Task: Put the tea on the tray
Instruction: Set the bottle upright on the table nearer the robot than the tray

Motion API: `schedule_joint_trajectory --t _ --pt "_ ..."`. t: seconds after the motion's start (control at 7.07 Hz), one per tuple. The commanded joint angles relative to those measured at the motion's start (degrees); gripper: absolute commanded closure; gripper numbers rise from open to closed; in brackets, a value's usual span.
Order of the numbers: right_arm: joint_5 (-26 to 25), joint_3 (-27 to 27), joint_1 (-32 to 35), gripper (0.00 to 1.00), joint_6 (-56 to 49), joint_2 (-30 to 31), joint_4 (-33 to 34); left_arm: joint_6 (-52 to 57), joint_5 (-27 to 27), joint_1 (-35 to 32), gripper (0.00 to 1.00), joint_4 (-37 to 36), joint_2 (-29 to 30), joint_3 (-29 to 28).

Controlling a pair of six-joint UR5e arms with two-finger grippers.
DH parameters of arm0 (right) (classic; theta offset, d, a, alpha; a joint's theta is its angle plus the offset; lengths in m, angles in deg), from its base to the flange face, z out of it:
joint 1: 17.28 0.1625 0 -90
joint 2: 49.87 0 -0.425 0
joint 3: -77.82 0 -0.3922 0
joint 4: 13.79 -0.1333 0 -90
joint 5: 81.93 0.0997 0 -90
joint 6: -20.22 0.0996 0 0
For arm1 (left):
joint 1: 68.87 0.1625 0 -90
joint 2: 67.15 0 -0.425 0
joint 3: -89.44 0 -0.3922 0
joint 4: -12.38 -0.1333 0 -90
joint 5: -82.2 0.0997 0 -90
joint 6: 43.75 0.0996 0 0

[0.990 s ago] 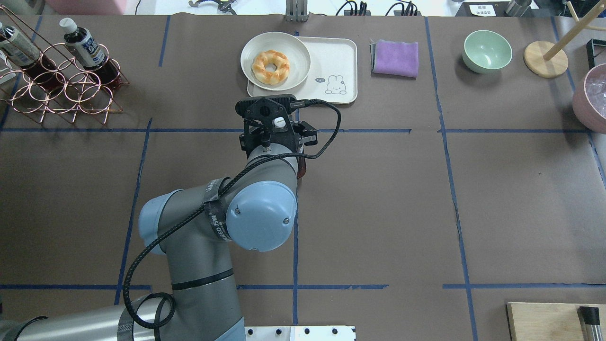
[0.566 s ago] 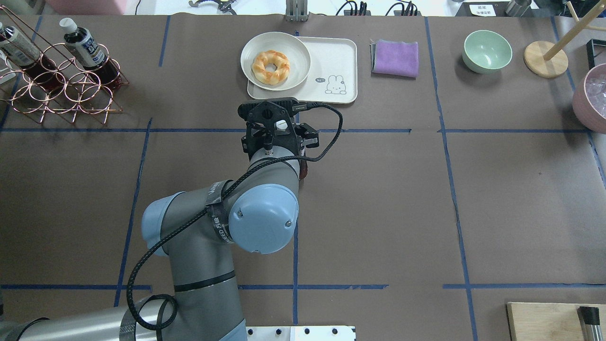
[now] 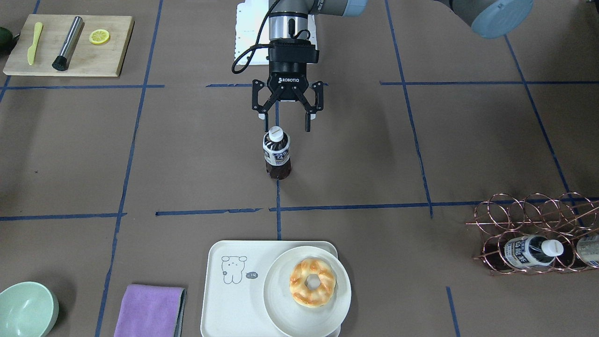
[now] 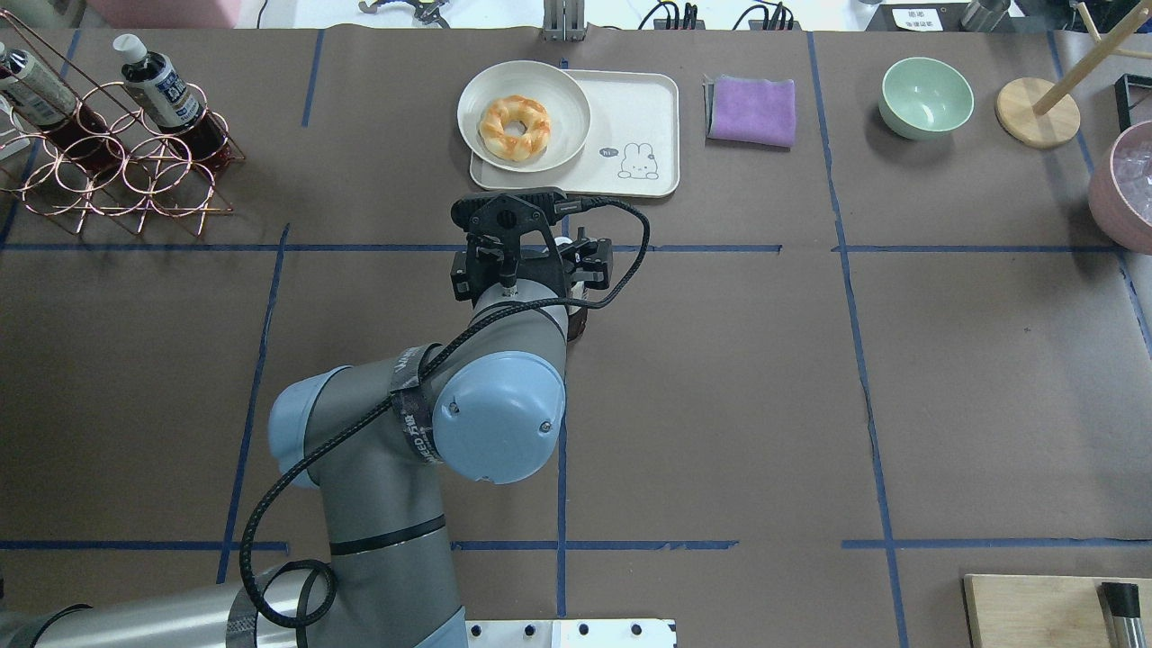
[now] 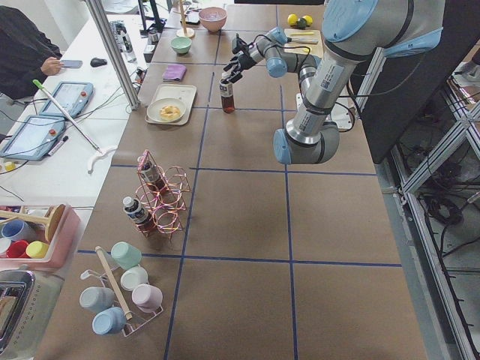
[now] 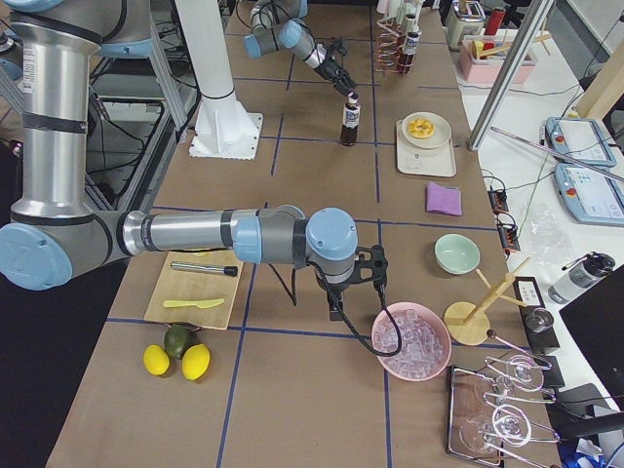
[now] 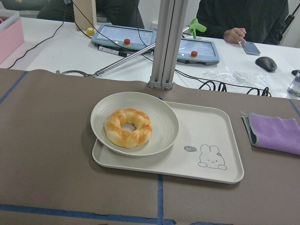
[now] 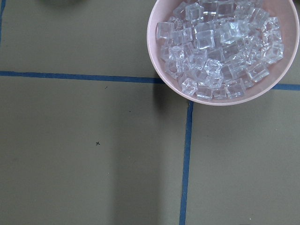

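The tea stands upright on the brown table, a little on the robot's side of the tray; it also shows in the exterior left view. In the overhead view only its dark base shows under the wrist. My left gripper is open just above and behind its white cap, touching nothing. The cream tray has bare room beside its line drawing. My right gripper hangs beside a pink ice bowl; it is open.
A round white plate with a doughnut covers part of the tray. A copper wire rack holds other bottles. A purple cloth, a green bowl, the ice bowl and a cutting board lie around.
My left wrist has shifted slightly and its jaws stand much wider. The tea's base has stayed in the same spot on the table.
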Motion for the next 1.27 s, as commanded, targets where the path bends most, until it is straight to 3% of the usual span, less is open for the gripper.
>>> schedule_joint_trajectory --t 0.0,0.42,0.85,1.13 --pt "0.00 -0.09 0.00 0.00 0.00 0.00 0.00 0.17 -0.35 -0.07 0.00 0.64 0.03 1.96" --pt "0.00 -2.54 0.00 0.00 0.44 -0.26 0.00 2.97 -3.05 -1.20 0.00 0.21 -1.54 10.12" --pt "0.00 -5.52 0.00 0.00 1.05 -0.61 0.00 10.34 -25.76 -15.48 0.00 0.74 -11.46 18.75" --pt "0.00 -10.08 -1.83 0.00 9.97 -2.88 -0.09 13.17 -34.85 -21.05 0.00 0.39 -21.27 22.95"
